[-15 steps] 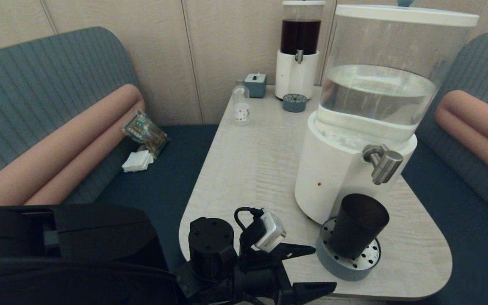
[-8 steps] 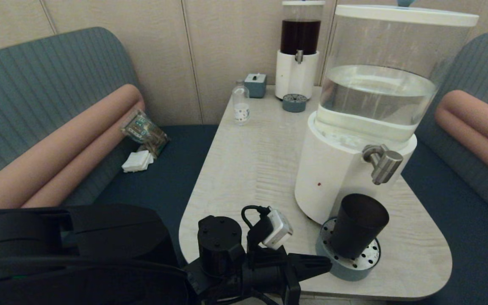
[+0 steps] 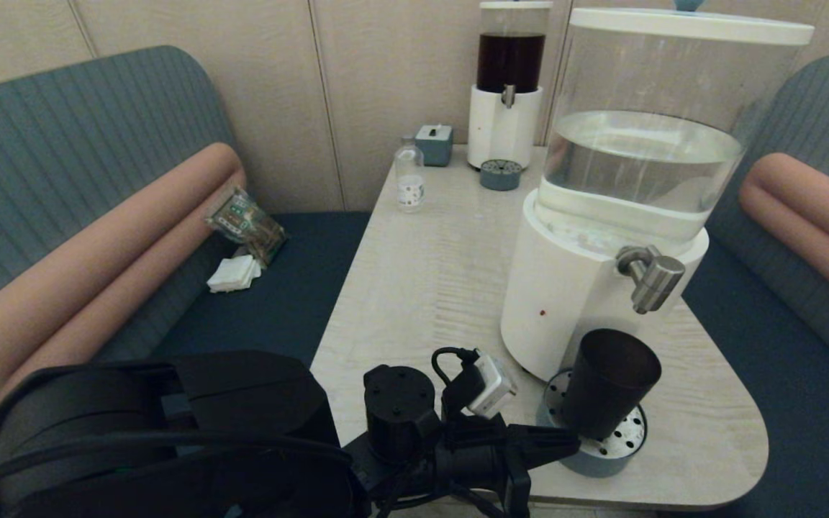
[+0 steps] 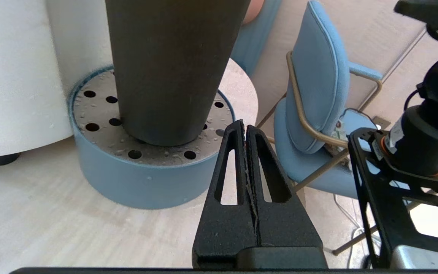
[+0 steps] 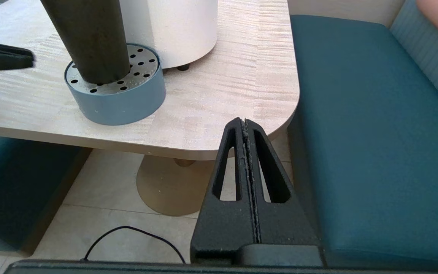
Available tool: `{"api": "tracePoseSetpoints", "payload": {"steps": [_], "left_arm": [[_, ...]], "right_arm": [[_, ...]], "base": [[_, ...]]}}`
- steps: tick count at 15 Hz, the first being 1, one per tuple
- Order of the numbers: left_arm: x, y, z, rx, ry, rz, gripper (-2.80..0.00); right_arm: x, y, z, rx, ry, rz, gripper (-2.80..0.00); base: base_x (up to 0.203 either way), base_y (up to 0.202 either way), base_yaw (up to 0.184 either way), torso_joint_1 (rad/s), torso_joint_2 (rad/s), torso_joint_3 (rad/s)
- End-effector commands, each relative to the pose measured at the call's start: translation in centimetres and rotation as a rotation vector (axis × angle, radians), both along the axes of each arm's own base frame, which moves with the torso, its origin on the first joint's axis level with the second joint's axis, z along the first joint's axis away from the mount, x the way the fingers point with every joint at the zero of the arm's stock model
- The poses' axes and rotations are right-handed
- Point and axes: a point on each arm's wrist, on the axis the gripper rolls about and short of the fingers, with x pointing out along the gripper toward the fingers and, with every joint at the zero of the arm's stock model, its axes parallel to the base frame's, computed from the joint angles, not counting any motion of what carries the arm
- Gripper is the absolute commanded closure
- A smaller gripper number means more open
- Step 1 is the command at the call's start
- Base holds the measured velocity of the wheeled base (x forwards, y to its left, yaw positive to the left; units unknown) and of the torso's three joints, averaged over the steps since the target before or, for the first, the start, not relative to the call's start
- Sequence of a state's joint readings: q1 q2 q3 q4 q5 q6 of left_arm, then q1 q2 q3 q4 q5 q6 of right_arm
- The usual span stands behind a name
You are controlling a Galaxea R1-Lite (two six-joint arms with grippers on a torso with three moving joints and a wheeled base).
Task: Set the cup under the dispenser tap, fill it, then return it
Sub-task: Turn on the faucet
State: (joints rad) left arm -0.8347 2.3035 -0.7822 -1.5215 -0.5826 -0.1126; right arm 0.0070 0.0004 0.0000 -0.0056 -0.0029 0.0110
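The black cup (image 3: 612,385) stands upright on the round blue drip tray (image 3: 601,457), directly below the steel dispenser tap (image 3: 650,277) of the big white-based dispenser (image 3: 565,288). My left gripper (image 3: 571,442) is shut and empty, its tip by the tray's near rim, just short of the cup's base. In the left wrist view the cup (image 4: 169,68) fills the top, with the left gripper (image 4: 244,124) at the tray's edge (image 4: 139,182). My right gripper (image 5: 243,122) is shut and empty, low off the table's near right corner. That view also shows the cup (image 5: 86,38).
On the light wooden table (image 3: 422,273), at the back, stand a smaller dispenser of dark liquid (image 3: 504,122), its small tray (image 3: 500,175), a clear bottle (image 3: 409,180) and a blue box (image 3: 434,144). Teal benches flank the table.
The left gripper's fingers, open a second ago, have closed, and the arm has moved forward and right until its tip reached the drip tray. The cup has not moved.
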Motion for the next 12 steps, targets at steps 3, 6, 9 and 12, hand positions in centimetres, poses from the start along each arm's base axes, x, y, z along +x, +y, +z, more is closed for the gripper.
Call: {"api": "tracePoseSetpoints", "payload": {"steps": [3,6,9,12], "left_arm": [[0.5,-0.6,-1.0,0.000,0.004,-0.005,0.00],[0.7,-0.9,-1.2,-0.003,0.003,-0.005,0.00],[1.3,-1.4,-1.2,-0.019,-0.011,-0.003,0.00],[1.6,-1.8,-1.5,-0.023,-0.014,-0.003,0.00]], "right_arm": [[0.0,0.0,0.0,0.000,-0.001,0.001,0.00],[0.0,0.0,0.0,0.000,-0.001,0.001,0.00],[0.0,0.0,0.0,0.000,-0.001,-0.001,0.00],[0.0,0.0,0.0,0.000,-0.001,0.001,0.00]], "base": [[0.000,0.000,0.000,0.000,0.00,0.000],[0.000,0.000,0.000,0.000,0.00,0.000],[0.000,0.000,0.000,0.000,0.00,0.000],[0.000,0.000,0.000,0.000,0.00,0.000]]}}
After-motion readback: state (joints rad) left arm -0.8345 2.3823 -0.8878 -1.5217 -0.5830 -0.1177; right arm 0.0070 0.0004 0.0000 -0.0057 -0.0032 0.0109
